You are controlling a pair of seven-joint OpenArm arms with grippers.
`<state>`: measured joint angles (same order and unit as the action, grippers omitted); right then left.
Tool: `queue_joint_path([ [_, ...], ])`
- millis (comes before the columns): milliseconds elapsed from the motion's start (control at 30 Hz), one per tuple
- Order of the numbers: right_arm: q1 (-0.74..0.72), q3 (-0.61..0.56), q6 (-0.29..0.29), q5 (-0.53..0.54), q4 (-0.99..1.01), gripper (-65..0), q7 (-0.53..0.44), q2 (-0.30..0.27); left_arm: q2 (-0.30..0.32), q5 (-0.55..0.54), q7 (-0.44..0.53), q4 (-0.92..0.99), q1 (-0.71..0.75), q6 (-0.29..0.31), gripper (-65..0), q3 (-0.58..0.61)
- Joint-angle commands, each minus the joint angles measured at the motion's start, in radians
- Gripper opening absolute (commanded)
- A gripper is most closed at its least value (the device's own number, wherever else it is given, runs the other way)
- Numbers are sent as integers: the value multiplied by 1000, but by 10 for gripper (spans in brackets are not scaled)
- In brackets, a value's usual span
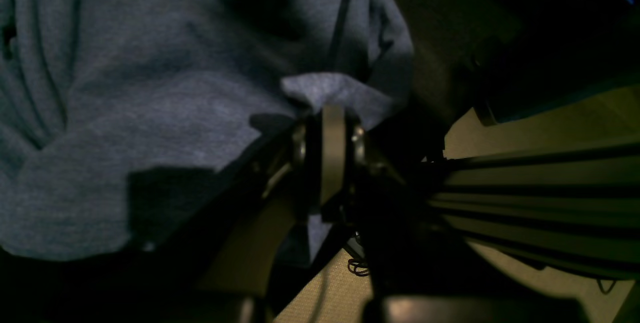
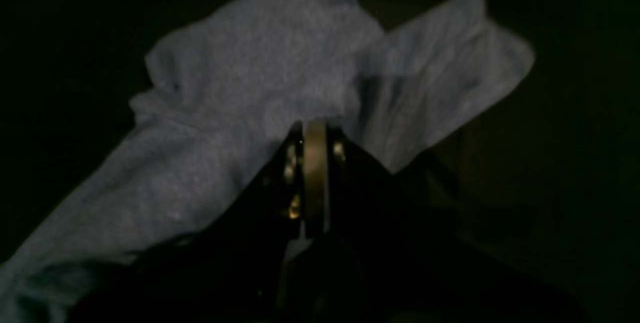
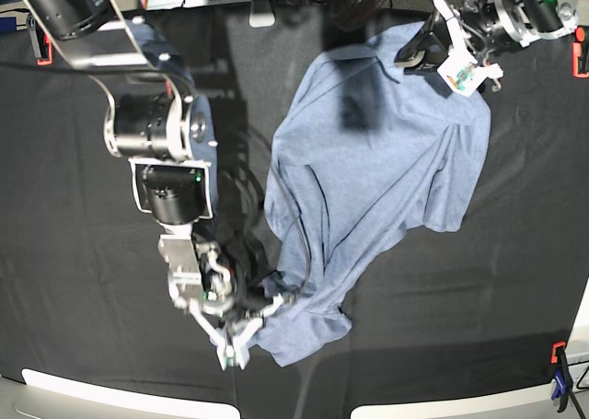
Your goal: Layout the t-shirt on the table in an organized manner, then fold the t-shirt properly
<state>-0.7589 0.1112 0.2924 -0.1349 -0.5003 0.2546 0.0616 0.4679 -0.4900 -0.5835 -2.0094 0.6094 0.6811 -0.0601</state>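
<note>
Both grippers pinch the shirt (image 3: 377, 170), which sprawls rumpled across the table (image 3: 83, 281): left gripper (image 3: 416, 52) clamped on a far edge, right gripper (image 3: 247, 320) clamped on the near corner (soft, light, floppy cloth). Best held at hems and corners, pulled taut.

T-shirt (image 3: 377, 170): heather blue-grey, plain side up, wrinkled, stretched diagonally across table (image 3: 83, 299) from far edge toward near centre, far and near corners bunched. Table: wide, flat, matte black cloth.
</note>
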Motion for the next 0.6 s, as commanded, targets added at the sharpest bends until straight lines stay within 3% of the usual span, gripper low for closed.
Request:
queue_joint_path([
  [0,-27,-3,3,8,-58,-650,6,-4,9,-16,24,-19,2,0,-650,-6],
  [100,21,-40,23,71,-206,-650,119,-13,9,-16,24,-19,2,1,-650,-6],
  [233,103,-132,227,204,-419,-650,341,-27,9,-16,24,-19,0,0,-650,-6],
  [267,117,-153,237,249,-460,-599,407,-26,9,-16,24,-19,0,0,-650,-6],
  [300,126,-175,236,284,-487,-505,453,-25,9,-16,24,-19,0,0,-650,-6],
  [367,128,-212,235,302,-494,-359,459,-22,9,-16,24,-19,0,0,-650,-6],
  [400,131,-227,235,294,-493,-330,446,-20,9,-16,24,-19,0,0,-650,-6],
  [567,130,-291,190,266,-449,-329,373,-14,9,-16,24,-19,0,0,-650,-6],
])
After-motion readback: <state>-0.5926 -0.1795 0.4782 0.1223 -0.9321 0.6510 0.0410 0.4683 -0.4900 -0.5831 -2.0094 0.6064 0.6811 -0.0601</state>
